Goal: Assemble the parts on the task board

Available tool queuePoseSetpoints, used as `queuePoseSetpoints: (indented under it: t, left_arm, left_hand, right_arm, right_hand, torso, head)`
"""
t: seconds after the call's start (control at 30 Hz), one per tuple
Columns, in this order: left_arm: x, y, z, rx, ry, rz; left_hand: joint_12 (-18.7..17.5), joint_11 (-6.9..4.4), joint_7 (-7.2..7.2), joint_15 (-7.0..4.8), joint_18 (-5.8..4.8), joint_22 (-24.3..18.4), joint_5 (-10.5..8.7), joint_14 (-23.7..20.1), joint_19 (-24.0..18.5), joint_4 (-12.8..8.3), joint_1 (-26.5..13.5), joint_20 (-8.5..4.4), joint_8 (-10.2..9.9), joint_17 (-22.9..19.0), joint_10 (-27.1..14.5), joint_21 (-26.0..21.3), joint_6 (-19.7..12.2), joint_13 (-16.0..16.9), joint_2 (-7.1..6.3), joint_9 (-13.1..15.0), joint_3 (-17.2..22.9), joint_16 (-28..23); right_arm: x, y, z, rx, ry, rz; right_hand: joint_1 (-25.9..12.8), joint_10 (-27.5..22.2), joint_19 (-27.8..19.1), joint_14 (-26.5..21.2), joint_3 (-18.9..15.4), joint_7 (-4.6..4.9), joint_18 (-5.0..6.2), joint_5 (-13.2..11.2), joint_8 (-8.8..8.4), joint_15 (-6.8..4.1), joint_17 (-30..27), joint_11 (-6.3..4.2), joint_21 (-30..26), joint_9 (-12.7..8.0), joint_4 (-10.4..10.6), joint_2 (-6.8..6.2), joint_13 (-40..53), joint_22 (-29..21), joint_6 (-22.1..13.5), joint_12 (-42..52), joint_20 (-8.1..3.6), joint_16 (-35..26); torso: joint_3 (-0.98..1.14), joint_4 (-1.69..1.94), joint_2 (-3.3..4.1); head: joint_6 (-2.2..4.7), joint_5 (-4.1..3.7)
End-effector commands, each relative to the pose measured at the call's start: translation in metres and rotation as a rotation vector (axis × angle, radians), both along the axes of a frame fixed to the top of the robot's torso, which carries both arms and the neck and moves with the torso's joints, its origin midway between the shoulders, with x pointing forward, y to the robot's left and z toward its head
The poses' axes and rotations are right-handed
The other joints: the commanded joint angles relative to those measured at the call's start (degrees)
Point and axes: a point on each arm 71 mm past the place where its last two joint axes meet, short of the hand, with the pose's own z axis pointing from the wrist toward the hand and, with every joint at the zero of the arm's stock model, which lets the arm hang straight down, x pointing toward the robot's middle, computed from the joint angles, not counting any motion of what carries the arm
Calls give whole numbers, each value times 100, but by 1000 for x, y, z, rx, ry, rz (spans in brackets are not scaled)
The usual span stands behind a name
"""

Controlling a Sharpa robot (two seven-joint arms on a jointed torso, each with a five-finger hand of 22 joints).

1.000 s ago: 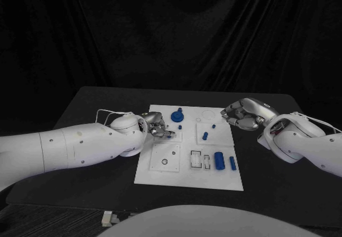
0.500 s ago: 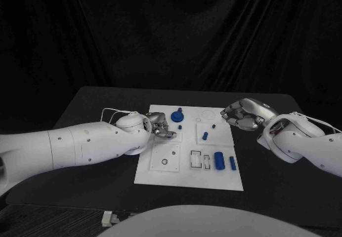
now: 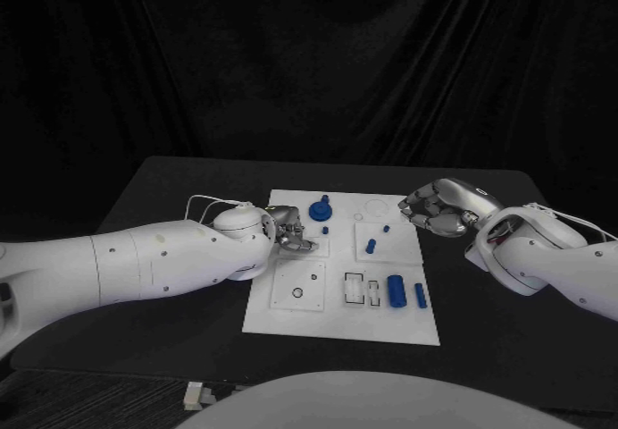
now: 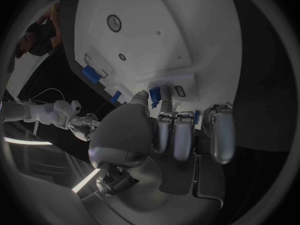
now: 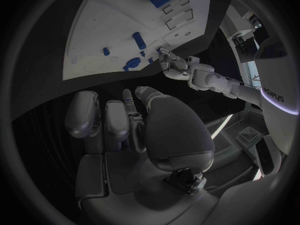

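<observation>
The white task board [image 3: 338, 313] lies mid-table. My left hand [image 3: 286, 231] rests over its upper left plate, fingers curled down. In the left wrist view this hand [image 4: 172, 132] pinches a small blue part [image 4: 157, 93] between thumb and a fingertip, just above the board [image 4: 181, 30]. A round blue part [image 3: 320, 211] stands just beyond it, with a small blue peg [image 3: 326, 230] beside the fingers. My right hand [image 3: 438, 207] hovers off the board's upper right corner, fingers curled in on nothing [image 5: 125, 120].
Two more blue pegs [image 3: 371, 244] [image 3: 385, 227] stand on the upper right plate. Two blue cylinders [image 3: 396, 291] [image 3: 420, 295] lie at the lower right beside white slots [image 3: 355, 286]. Black table [image 3: 180, 188] surrounds the board.
My left hand has edged a little to the right across the upper left plate. The right hand and the loose parts have stayed put.
</observation>
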Motion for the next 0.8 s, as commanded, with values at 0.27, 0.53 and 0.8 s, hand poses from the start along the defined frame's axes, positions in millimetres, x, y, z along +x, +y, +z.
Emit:
queuePoseSetpoints:
  t: [0.27,0.53,0.8]
  left_arm:
    - [-1,-4,-2,6,16,-21]
    - [0,-7,-3,-6,11,-34]
    - [-1,-7,-5,1,21,-38]
  left_hand:
    - [16,-83,-42,-77,1,1164,122,605,35,-147,421,-66,-10,1510,597,-36,5,1510,-7,31,378,15]
    - [16,-87,-39,-82,-1,1165,481,605,36,-110,519,-79,-19,1510,597,-37,-20,1510,-26,49,794,15]
    - [16,-81,-33,-77,2,1162,731,605,26,-2,470,-73,3,1510,597,-48,-40,1510,-84,96,1118,15]
  right_arm:
    - [0,-1,-2,-4,7,-9]
    - [0,-1,-2,-2,5,-8]
    - [0,-1,-2,-2,6,-9]
  right_hand:
    - [43,396,23,96,17,-14,50,22,17,45,-17,46,-32,-8,-23,-29,1117,704,39,-24,-3,-27]
    - [57,380,12,89,32,-11,57,28,23,50,-52,54,-71,-8,-37,-21,1087,694,53,-40,-1,-51]
    - [66,377,12,87,41,-9,56,30,26,52,-60,57,-70,-8,-46,-16,1081,695,60,-43,1,-57]
  torso:
    - [-1,3,1]
    - [1,2,3]
    - [0,4,1]
  head:
    - [1,-1]
    - [1,16]
    - [1,17]
